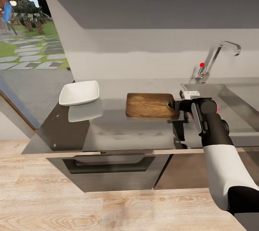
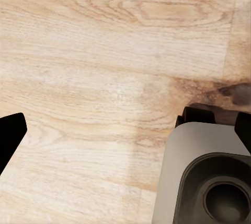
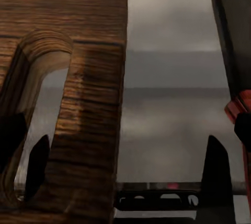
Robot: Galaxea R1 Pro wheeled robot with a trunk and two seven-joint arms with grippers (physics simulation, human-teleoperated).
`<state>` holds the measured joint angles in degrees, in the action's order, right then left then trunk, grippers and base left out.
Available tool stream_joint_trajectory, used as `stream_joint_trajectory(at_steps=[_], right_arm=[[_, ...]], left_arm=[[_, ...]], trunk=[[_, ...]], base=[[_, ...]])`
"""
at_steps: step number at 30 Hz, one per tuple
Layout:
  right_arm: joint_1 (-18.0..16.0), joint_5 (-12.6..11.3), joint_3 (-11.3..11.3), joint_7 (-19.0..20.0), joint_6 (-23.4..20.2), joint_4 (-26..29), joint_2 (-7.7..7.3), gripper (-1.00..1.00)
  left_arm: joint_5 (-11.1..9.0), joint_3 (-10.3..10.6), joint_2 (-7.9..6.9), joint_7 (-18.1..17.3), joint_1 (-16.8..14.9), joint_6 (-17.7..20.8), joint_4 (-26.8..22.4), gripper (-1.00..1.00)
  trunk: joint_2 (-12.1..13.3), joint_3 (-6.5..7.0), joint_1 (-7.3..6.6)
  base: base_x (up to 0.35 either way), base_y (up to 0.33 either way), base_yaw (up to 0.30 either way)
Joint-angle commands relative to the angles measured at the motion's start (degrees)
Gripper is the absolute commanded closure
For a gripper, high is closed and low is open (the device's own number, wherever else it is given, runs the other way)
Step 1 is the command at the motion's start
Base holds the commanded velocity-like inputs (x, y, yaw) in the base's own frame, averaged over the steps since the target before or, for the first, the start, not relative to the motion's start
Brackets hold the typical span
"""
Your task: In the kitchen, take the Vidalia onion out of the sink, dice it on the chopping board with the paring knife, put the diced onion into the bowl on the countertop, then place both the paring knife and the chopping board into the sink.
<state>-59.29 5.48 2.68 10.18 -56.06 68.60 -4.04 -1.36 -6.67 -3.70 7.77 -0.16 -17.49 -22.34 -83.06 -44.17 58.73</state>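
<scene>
Bowl: the white bowl (image 1: 79,93) sat on the countertop (image 1: 118,130) toward its left end, upright, well apart from the board.
Countertop: grey brushed steel, with a dark cabinet and bar handle (image 1: 109,164) below it and pale wood floor (image 1: 72,206) in front.
Chopping board: the brown chopping board (image 1: 151,105) lay flat on the countertop between the bowl and the sink, its handle-hole end toward the sink; in the right wrist view the slot-shaped hole (image 3: 36,130) was close up.
Right gripper: the right gripper (image 1: 177,106) was at the board's handle end, just beside the sink's edge; in the wrist view its fingers (image 3: 215,172) stood spread, with the board's corner and bare steel between them, not closed on anything.
Paring knife: the paring knife (image 3: 232,57) lay beside the board's end, dark blade and red handle at the edge of the right wrist view; whether it touched the gripper I could not tell.
Sink: the steel sink (image 1: 230,105) was at the right, the chrome tap (image 1: 217,58) with its red knob behind it.
Left gripper: the left wrist view looked down at wood floor (image 2: 104,78); two dark fingertips (image 2: 9,135) showed, one at each side edge, spread wide open.
</scene>
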Motion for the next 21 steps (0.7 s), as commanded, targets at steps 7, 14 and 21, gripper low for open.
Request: stream_joint_trajectory(at_steps=[7,14,21], right_arm=[[-0.04,0.52,0.19,0.62,-0.27,0.51,0.00,-1.00],[-0.05,0.76,0.33,0.48,-0.67,8.08,-0.32,-1.00],[-0.04,0.69,0.31,0.46,-0.72,9.68,-0.35,-1.00]], left_arm=[[-0.14,-0.01,0.00,0.07,-0.02,-0.17,0.02,-1.00],[-0.14,0.02,0.00,0.08,-0.02,-0.17,0.02,-1.00],[-0.14,0.07,0.00,0.06,-0.02,-0.17,0.02,-1.00]], trunk=[[-0.02,-0.04,0.00],[-0.02,-0.04,0.00],[-0.02,-0.04,0.00]], base=[[0.000,0.000,0.000],[0.000,0.000,0.000],[0.000,0.000,0.000]])
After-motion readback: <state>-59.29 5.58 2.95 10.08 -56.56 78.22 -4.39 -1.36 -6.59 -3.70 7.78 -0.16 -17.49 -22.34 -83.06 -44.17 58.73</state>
